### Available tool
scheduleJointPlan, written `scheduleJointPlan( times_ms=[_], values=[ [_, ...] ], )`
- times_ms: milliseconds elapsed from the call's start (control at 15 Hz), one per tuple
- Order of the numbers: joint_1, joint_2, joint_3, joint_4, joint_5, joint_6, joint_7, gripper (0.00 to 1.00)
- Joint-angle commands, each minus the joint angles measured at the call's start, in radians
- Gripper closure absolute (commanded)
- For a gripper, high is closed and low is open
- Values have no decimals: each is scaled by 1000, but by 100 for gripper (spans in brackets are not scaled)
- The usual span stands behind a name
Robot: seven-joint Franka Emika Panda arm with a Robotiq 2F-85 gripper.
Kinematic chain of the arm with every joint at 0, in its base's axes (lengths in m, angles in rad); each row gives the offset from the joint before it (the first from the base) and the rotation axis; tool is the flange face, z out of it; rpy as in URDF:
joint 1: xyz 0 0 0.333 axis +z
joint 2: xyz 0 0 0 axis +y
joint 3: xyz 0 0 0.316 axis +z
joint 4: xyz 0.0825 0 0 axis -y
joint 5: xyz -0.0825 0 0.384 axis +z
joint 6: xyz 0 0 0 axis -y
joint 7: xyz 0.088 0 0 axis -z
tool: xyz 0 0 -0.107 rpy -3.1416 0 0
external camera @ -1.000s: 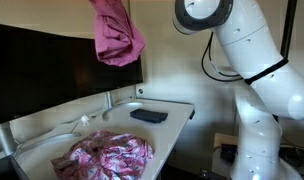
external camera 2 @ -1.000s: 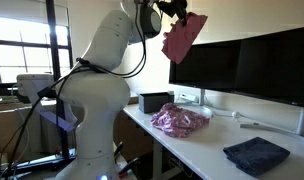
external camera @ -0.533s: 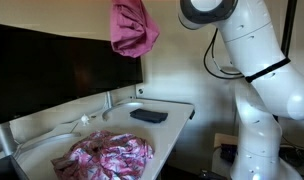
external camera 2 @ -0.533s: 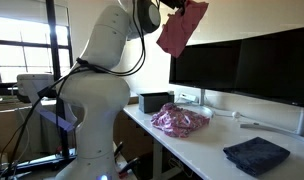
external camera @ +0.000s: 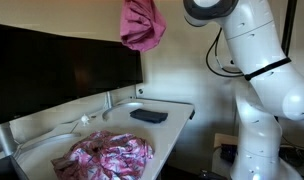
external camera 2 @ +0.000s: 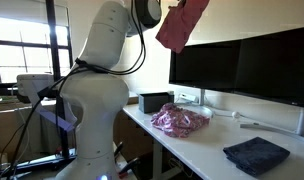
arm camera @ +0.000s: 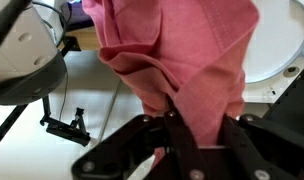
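White tabletop (external camera: 177,125) carries a crumpled pink patterned cloth heap (external camera: 112,155). A dark folded cloth (external camera: 148,115) lies flat, well apart from it. Black monitors (external camera 2: 257,65) stand along the rear edge. A small black box (external camera 2: 152,102) sits just beside the heap.

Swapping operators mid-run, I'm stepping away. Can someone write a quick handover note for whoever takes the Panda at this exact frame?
Gripper: shut on the pink cloth, which hangs from the jaws and touches nothing else.
Position: the cloth is high in the air, higher than the top of the monitors and well clear of the desk.
On the desk: a patterned pink pile and a dark folded cloth, apart from each other.
Done: the pink cloth is lifted and held.
Left: it is not yet set down anywhere; the pile and the dark cloth lie untouched.
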Motion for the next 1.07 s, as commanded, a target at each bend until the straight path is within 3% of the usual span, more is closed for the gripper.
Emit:
scheduleJointPlan(
  times_ms=[0,333,1000],
  values=[
    [-47,-24,11,0,-9,-41,34,92],
    [-112,-39,-10,0,-38,-62,29,91],
    [-226,-50,-46,0,-208,-53,-91,93]
  ],
)
